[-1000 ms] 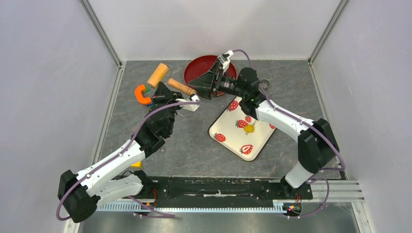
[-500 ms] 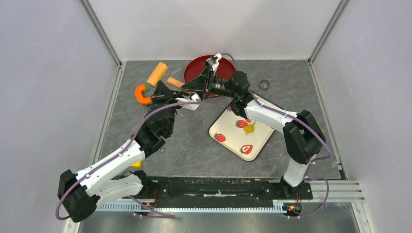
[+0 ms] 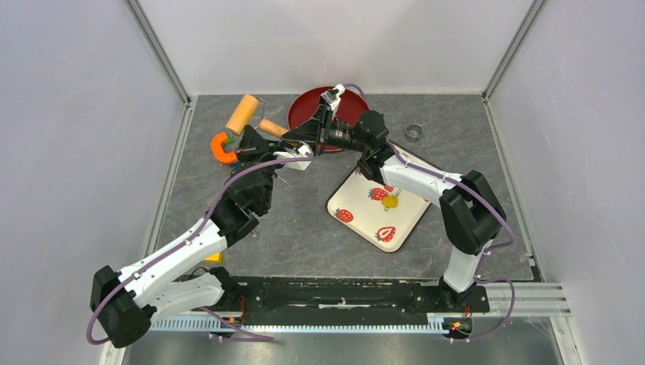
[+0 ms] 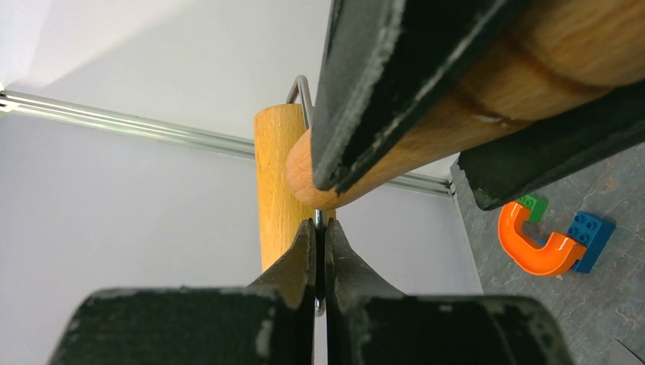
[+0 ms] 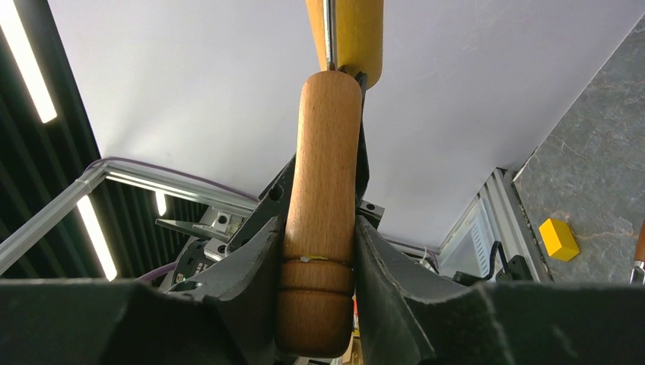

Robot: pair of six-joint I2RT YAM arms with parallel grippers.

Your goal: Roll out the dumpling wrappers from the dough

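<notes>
1. end effectors meet at the far middle of the desk. both are on one rolling pin, just left of the red plate.
2. my left end effector is pressed together. its fingertips pinch the thin metal wire that runs from the roller towards the handle.
3. my right end effector sits on the plate side and clamps the wooden handle, with one finger flush against each side. in its wrist view the handle stands upright between the fingers, and the roller shows past its far end.
4. in the left wrist view, the right fingers and the handle they grip cross just above my left fingertips, so the two grips are very close together.
5. the yellow dough piece lies near the middle of the strawberry-print tray, well apart from both end effectors. from above it is too small for me to tell whether it is flat and round.
6. the tray rests on the desk at an angle, nearer to me than the plate, partly under the right forearm.
7. an orange u-shaped block lies on the desk left of the pin, with a green brick and a blue brick against it.
8. a small metal ring sits right of the plate, and a yellow block lies on the desk near my left arm.
</notes>
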